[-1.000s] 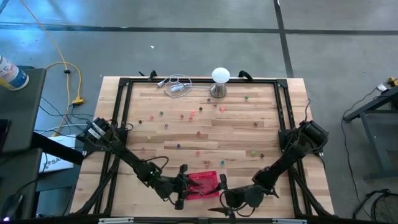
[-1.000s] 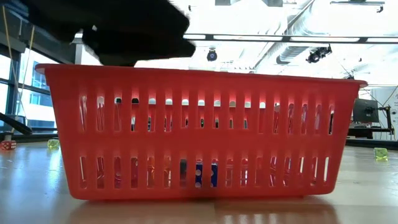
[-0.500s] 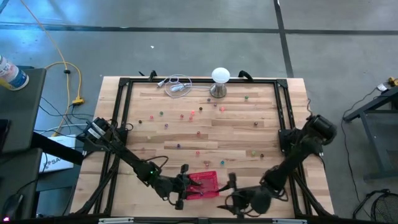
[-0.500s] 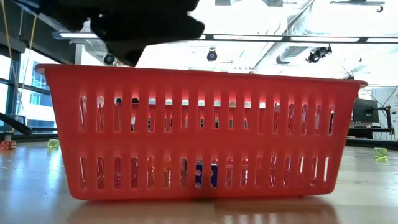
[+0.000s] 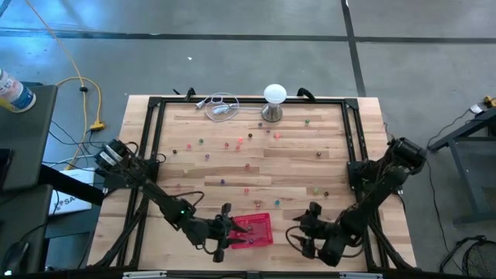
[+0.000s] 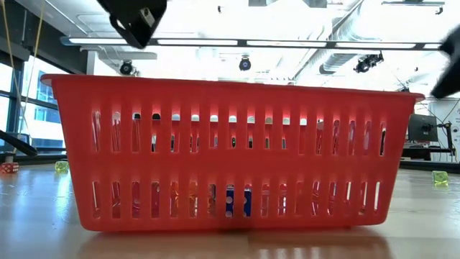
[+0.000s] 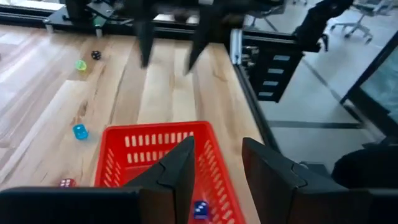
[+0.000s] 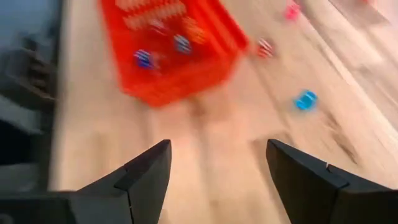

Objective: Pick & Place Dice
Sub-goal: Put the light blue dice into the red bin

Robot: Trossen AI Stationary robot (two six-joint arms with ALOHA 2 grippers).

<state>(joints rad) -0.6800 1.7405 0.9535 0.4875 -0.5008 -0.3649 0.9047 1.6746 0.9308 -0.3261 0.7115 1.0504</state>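
Red slotted plastic basket (image 5: pixel 253 230) sits at near edge of the light wooden surface (image 5: pixel 294 167), w/ several small dice inside, incl. a blue one (image 7: pixel 200 209). Left hand (image 5: pixel 225 230) hangs just over basket's left rim, fingers parted, nothing between them. Right hand (image 5: pixel 304 231) is beside the basket on its right, apart from it, fingers spread wide, empty. Many small mixed-colour dice (image 5: pixel 232 144) lie scattered across mid surface. White ball-topped metal stand (image 5: pixel 273 102) and coiled cable (image 5: pixel 221 105) at far edge.
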